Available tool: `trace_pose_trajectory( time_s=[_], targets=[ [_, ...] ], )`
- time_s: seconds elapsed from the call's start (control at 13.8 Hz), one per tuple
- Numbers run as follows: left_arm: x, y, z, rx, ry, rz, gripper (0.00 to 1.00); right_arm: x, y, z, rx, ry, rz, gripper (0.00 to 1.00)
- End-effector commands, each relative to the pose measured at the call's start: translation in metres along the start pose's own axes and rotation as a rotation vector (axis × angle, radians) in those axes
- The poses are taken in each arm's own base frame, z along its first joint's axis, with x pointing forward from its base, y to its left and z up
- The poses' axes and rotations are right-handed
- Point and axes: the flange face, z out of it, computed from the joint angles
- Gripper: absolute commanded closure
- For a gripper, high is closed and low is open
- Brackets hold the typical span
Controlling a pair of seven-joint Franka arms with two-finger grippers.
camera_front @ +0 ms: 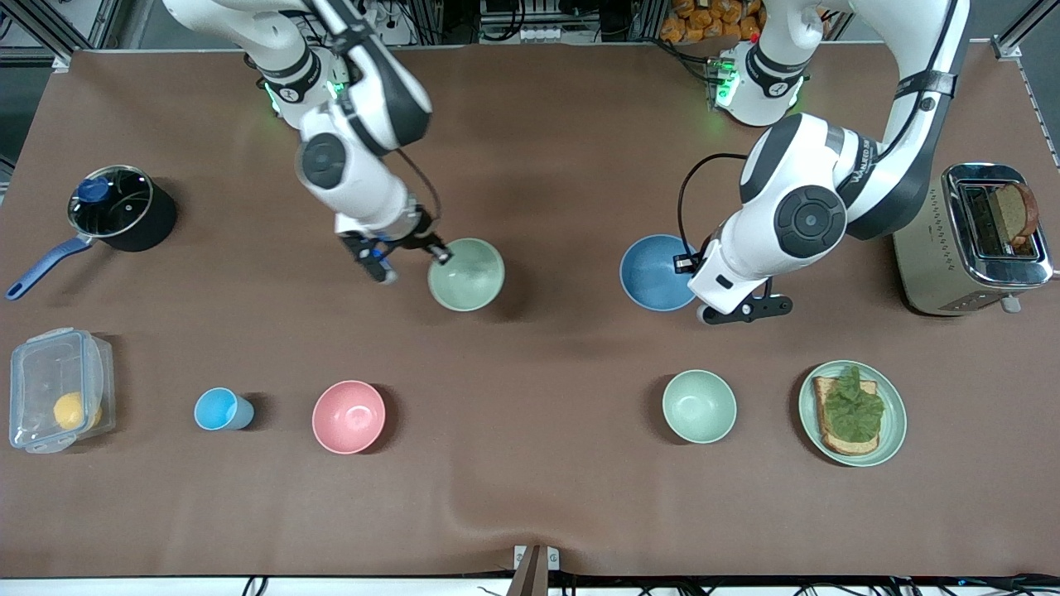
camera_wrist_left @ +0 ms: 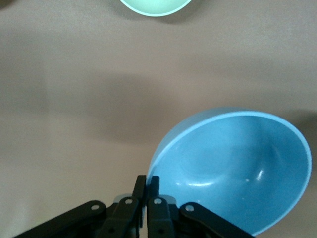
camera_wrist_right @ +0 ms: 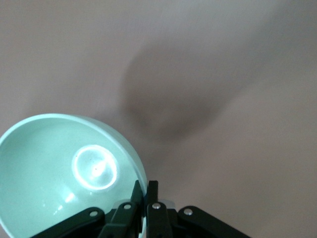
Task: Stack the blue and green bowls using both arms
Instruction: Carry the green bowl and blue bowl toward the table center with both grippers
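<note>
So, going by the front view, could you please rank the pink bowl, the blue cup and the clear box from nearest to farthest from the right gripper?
The right gripper is shut on the green bowl's rim.
1. Pink bowl, nearer the camera than that gripper.
2. Blue cup, beside the pink bowl, toward the right arm's end.
3. Clear box, at the right arm's end of the table.

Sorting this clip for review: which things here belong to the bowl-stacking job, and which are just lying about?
In the job:
- blue bowl, rim pinched by the left gripper
- green bowl, rim pinched by the right gripper

Lying about:
- pink bowl
- mint bowl
- blue cup
- pot
- plastic box
- toaster
- plate of toast
</note>
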Motion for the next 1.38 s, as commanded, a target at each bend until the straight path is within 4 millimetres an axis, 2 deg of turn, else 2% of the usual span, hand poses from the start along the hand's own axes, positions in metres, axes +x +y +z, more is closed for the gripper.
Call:
trace_pose_trajectory(
  time_s=[0.0,0.36,0.51,0.73,0.87,0.95,1.02,1.09,1.16,1.31],
  targets=[
    [-0.001,0.002,-0.005,-0.023,-0.005,-0.015,1.0,-0.024,-0.027,0.032,0.007,0.0,0.049,1.0],
    [-0.002,0.0,0.0,-0.025,-0.018,-0.022,1.0,-0.048,-0.03,0.069,0.042,0.025,0.085,1.0],
    [-0.006,0.0,0.007,-0.045,-0.03,-0.028,1.0,-0.055,-0.029,0.095,0.043,0.036,0.089,1.0],
    [-0.015,0.015,0.035,-0.051,-0.022,-0.01,1.0,-0.067,-0.029,0.107,0.04,0.04,0.109,1.0],
    [-0.022,0.026,0.051,-0.057,-0.014,-0.018,1.0,-0.066,-0.027,0.113,0.032,0.047,0.128,1.0],
    [-0.026,0.03,0.057,-0.057,-0.014,-0.012,1.0,-0.068,-0.028,0.115,0.032,0.052,0.135,0.96],
    [-0.028,0.031,0.061,-0.054,-0.018,-0.008,1.0,-0.065,-0.03,0.113,0.037,0.057,0.14,0.45],
    [-0.031,0.034,0.063,-0.05,-0.022,-0.003,1.0,-0.064,-0.031,0.112,0.039,0.058,0.161,0.1],
    [-0.031,0.034,0.065,-0.048,-0.024,-0.002,1.0,-0.064,-0.034,0.109,0.045,0.056,0.182,0.0],
    [-0.033,0.037,0.068,-0.044,-0.028,0.004,1.0,-0.058,-0.038,0.102,0.048,0.053,0.198,0.0]
  ],
)
